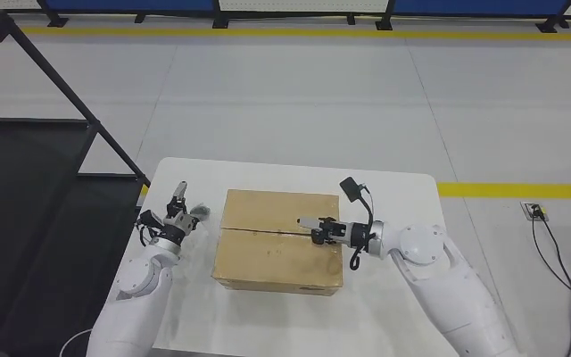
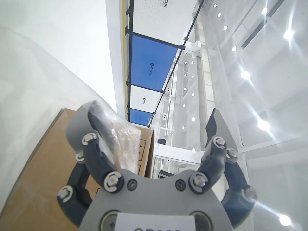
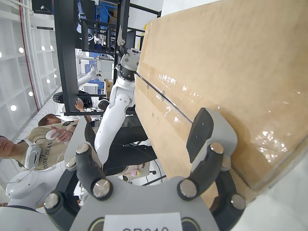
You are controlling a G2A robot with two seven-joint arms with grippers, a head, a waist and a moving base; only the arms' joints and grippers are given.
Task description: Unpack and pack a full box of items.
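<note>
One cardboard box (image 1: 278, 241), flaps closed, contents hidden, is sitting on the table (image 1: 393, 205). I am holding my right gripper (image 1: 308, 225) spread over its taped seam and my left gripper (image 1: 183, 201) spread beside it.

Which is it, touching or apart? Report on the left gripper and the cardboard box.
Apart. The top view shows a strip of white table between the left gripper and the cardboard box.

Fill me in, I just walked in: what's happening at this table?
A robot is working on a closed cardboard box on the table. Its open right gripper is over the box's top seam. The open left gripper points up beside the box's end, with crumpled clear tape clinging to one finger. Nothing is unpacked yet.
</note>
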